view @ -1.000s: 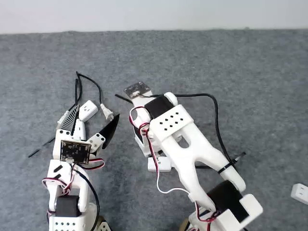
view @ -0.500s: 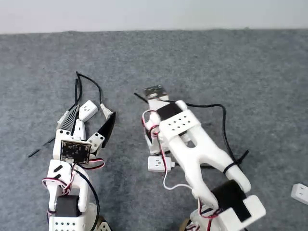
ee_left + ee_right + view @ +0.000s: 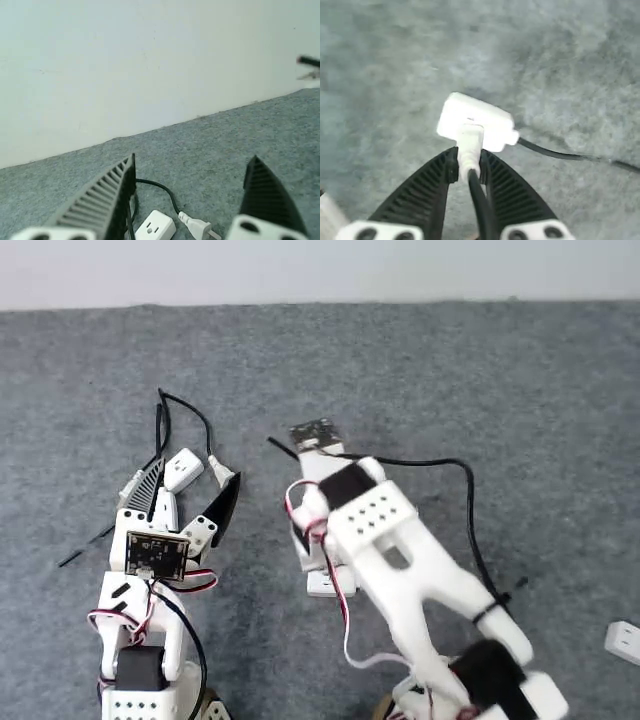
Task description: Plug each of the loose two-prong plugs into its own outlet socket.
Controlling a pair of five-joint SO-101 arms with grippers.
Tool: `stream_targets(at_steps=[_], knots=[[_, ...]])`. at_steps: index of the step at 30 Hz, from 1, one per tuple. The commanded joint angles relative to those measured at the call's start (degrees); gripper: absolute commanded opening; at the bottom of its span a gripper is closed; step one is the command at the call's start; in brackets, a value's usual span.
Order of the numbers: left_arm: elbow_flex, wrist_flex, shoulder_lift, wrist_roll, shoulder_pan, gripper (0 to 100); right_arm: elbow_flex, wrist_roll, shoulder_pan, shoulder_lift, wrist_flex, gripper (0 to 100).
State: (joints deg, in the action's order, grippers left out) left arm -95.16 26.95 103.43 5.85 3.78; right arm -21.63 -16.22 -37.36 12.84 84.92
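In the right wrist view my right gripper (image 3: 469,161) is shut on a white two-prong plug (image 3: 469,142), whose front end meets a white outlet socket (image 3: 475,121) lying on the grey carpet. In the high view the right arm (image 3: 372,512) bends over that outlet socket (image 3: 322,585) and hides the gripper. My left gripper (image 3: 190,492) stands open and holds nothing. Just beyond its fingertips lie a second white outlet socket (image 3: 183,468) and a loose white plug (image 3: 223,478) on a black cord. That socket (image 3: 155,227) and plug (image 3: 196,227) lie on the carpet, not between the open fingers (image 3: 102,202).
A third white outlet socket (image 3: 622,640) lies at the right edge of the carpet. Black cords (image 3: 462,502) trail around the right arm and behind the left gripper (image 3: 160,425). A pale wall (image 3: 320,270) bounds the far side.
The right arm's wrist swung to the right, then came back a little to the left and dropped lower over the middle outlet socket. The left arm has stayed still.
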Motion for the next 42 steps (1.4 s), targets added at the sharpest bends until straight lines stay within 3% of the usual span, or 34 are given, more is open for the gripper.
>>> stream_targets(at_steps=[1,24,42], knots=[[0.4,-2.02,0.97,0.26,0.0,33,-0.35,-0.62,-2.86,6.9,0.4,0.8],[0.31,-2.02,0.97,0.26,0.0,33,-11.6,-5.89,-0.66,8.04,-8.4,0.8],[0.31,-2.02,0.97,0.26,0.0,33,-17.49,-5.89,0.31,7.87,-16.13,0.8]])
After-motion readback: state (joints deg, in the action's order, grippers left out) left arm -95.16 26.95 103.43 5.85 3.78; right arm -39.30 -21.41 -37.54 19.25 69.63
